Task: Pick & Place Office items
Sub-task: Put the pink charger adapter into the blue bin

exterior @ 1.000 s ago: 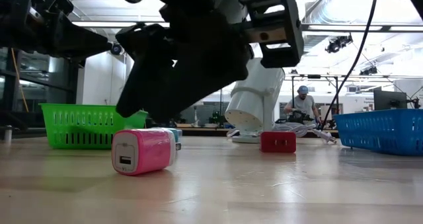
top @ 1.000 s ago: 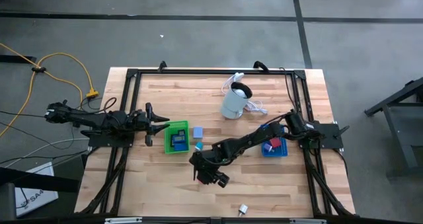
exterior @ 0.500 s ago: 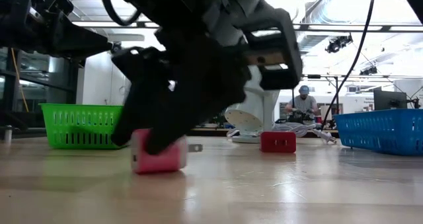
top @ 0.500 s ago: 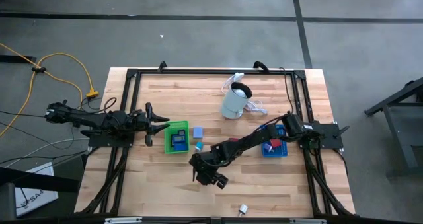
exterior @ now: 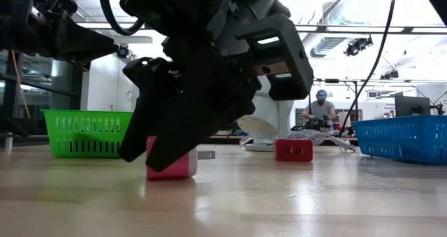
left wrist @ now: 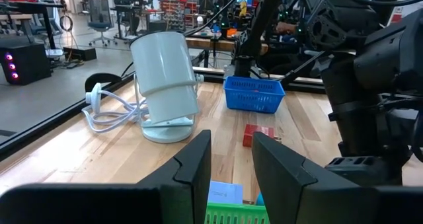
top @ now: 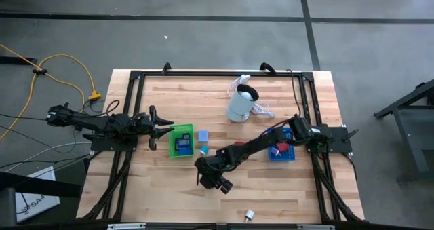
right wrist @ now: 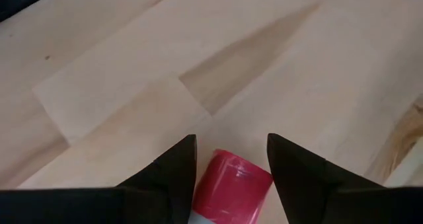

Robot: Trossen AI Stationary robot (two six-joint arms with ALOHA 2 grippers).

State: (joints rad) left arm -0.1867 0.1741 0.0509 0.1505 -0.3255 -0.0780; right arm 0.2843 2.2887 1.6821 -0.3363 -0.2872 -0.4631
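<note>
Nearest the front edge, a small white item (top: pixel 249 216) lies loose, well apart from the green tray (top: pixel 180 142).

Right gripper (top: pixel 215 183), right of and nearer than that tray, fingers part open around the pink block (exterior: pixel 172 165), which rests on the table.

Blue block (top: pixel 202 136) just beside the tray; red block (exterior: pixel 293 150) out beyond.

Left gripper (top: pixel 165 129) waits at the tray's left, fingers nearly together, empty.

Judged: partly sorted.
</note>
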